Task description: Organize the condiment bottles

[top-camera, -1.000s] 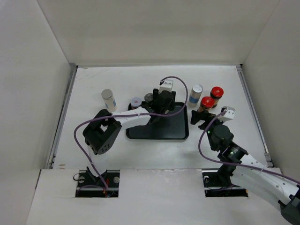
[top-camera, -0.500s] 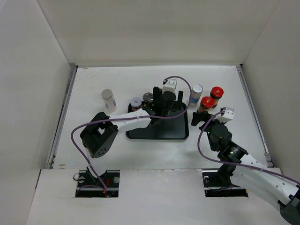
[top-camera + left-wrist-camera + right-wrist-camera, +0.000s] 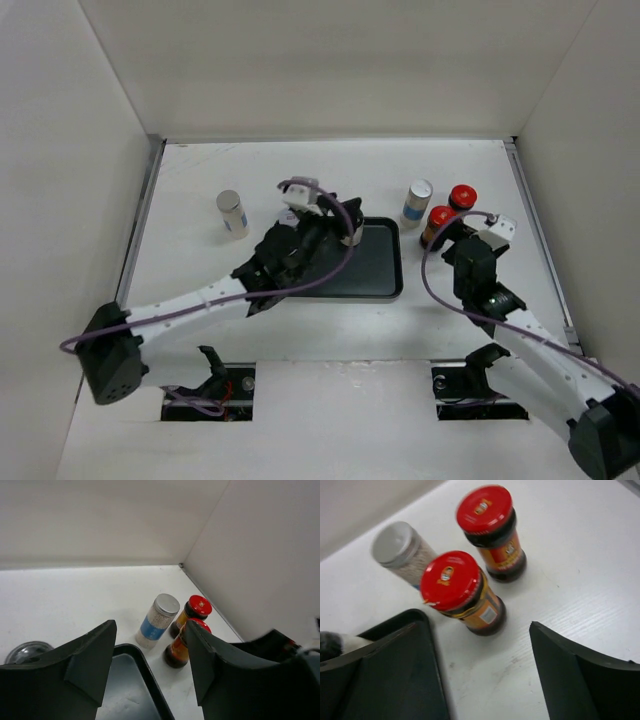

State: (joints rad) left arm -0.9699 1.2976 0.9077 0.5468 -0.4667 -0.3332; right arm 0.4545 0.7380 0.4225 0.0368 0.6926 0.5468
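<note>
Red caps topped the near bottle and the far bottle, both just right of the tray, with a silver-topped shaker off its far right corner. We saw the left gripper (above the tray) and the right gripper both parted, holding nothing.

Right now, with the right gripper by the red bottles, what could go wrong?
These bottles are crowded: the open right gripper could knock the silver-topped bottle or the far red bottle while taking the near red bottle. One finger is close to the tray and might snag its rim.
</note>
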